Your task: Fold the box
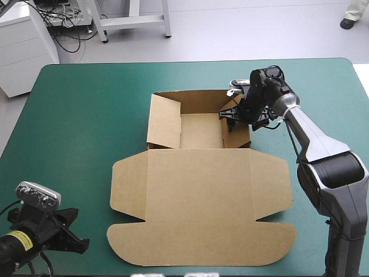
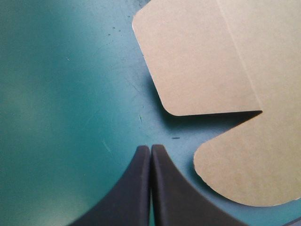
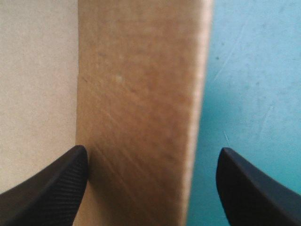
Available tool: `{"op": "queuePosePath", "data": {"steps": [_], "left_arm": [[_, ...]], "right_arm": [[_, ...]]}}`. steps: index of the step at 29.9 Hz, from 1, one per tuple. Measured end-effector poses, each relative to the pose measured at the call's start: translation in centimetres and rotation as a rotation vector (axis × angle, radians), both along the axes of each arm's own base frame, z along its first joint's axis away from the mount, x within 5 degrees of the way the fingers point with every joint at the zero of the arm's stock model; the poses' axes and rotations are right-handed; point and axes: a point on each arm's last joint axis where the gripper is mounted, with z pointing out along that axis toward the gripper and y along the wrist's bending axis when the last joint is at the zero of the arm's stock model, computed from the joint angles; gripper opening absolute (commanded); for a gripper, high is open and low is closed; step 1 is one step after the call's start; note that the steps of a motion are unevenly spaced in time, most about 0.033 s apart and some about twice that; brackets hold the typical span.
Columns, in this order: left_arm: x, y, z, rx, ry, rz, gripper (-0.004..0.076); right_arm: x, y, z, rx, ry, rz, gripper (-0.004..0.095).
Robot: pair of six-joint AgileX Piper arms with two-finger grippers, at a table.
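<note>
The brown box (image 1: pixel 199 202) lies mid-table as an open tray with its lid spread flat toward the near edge. My right gripper (image 1: pixel 232 118) is open astride the tray's right wall (image 1: pixel 237 126). In the right wrist view that wall (image 3: pixel 141 94) rises between the two black fingers of the right gripper (image 3: pixel 153 151), one inside the tray and one outside. My left gripper (image 1: pixel 79 242) hovers shut near the table's front left corner. In the left wrist view the left gripper (image 2: pixel 150 147) points at the notch between the lid's side flap (image 2: pixel 197 61) and its rounded front flap (image 2: pixel 254 165), without touching.
The tray's left wall (image 1: pixel 163 121) leans inward with a loose flap. Bare teal-green cover (image 1: pixel 75 127) stretches left of the box and also shows outside the right wall (image 3: pixel 254 70). A white cabinet (image 1: pixel 23 40) stands beyond the far left corner.
</note>
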Motion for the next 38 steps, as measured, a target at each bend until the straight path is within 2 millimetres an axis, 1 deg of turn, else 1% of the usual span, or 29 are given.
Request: {"op": "queuePosePath", "data": {"steps": [1, 2, 5, 6, 7, 8, 15, 17, 18, 20, 21, 23, 26, 29, 31, 33, 34, 35, 38], "left_arm": [[0.0, 0.0, 0.0, -0.001, -0.007, 0.001, -0.0032], [0.0, 0.0, 0.1, -0.001, -0.009, 0.001, -0.0032], [0.0, 0.0, 0.1, -0.003, -0.013, 0.001, -0.0032], [0.0, 0.0, 0.1, -0.003, -0.013, 0.001, -0.0032], [0.0, 0.0, 0.1, 0.0, -0.014, -0.001, -0.0032], [0.0, 0.0, 0.1, 0.001, -0.015, -0.002, -0.0032], [0.0, 0.0, 0.1, 0.006, -0.017, -0.007, -0.0032], [0.0, 0.0, 0.1, 0.007, -0.017, -0.009, -0.0032], [0.0, 0.0, 0.1, 0.008, -0.016, -0.009, -0.0032], [0.0, 0.0, 0.0, 0.008, -0.017, -0.009, -0.0032], [0.0, 0.0, 0.0, 0.008, -0.017, -0.009, -0.0032], [0.0, 0.0, 0.0, 0.007, -0.018, -0.009, -0.0032], [0.0, 0.0, 0.1, 0.007, -0.02, -0.009, -0.0032], [0.1, 0.0, 0.1, 0.006, -0.022, -0.009, -0.0032], [0.1, 0.0, 0.1, 0.006, -0.023, -0.009, -0.0032], [0.1, 0.0, 0.1, 0.006, -0.024, -0.01, -0.0032], [0.1, 0.0, 0.1, 0.006, -0.024, -0.01, -0.0032], [0.1, 0.0, 0.1, 0.007, -0.025, -0.011, -0.0032], [0.1, 0.0, 0.1, 0.005, -0.03, -0.01, -0.0032]], "right_arm": [[0.0, 0.1, -0.2, 0.0, 0.007, 0.003, 0.06], [0.0, 0.2, -0.3, 0.0, 0.01, 0.005, 0.0526], [0.0, 0.3, -0.3, 0.002, 0.011, 0.004, 0.0229], [0.0, 0.3, -0.3, 0.002, 0.011, 0.004, 0.0089], [0.0, 0.3, -0.3, 0.002, 0.011, 0.004, 0.0001], [0.0, 0.2, -0.3, -0.002, 0.01, 0.005, -0.0017], [0.0, 0.1, -0.3, -0.017, 0.003, 0.011, -0.0022], [-0.1, 0.0, 0.2, -0.026, -0.011, 0.027, -0.0022], [-0.2, -0.2, 0.8, -0.034, -0.026, 0.035, -0.0022], [-0.4, -0.9, 2.5, -0.042, -0.073, 0.036, -0.0022], [-0.5, -1.5, 4.0, -0.042, -0.113, 0.03, -0.0022], [-0.9, -3.2, 7.4, -0.038, -0.208, 0.004, -0.0022], [-2.3, -7.3, 13.5, -0.04, -0.379, -0.066, -0.0023], [-4.4, -11.5, 18.1, -0.058, -0.512, -0.144, -0.0023], [-5.7, -14.2, 19.9, -0.084, -0.566, -0.202, -0.0023], [-6.9, -16.4, 21.0, -0.107, -0.596, -0.257, -0.0023], [-7.1, -17.4, 21.2, -0.117, -0.601, -0.281, -0.0023], [-7.5, -18.8, 21.4, -0.129, -0.603, -0.32, -0.0023], [-7.9, -21.6, 21.3, -0.155, -0.596, -0.401, -0.0023]]}}
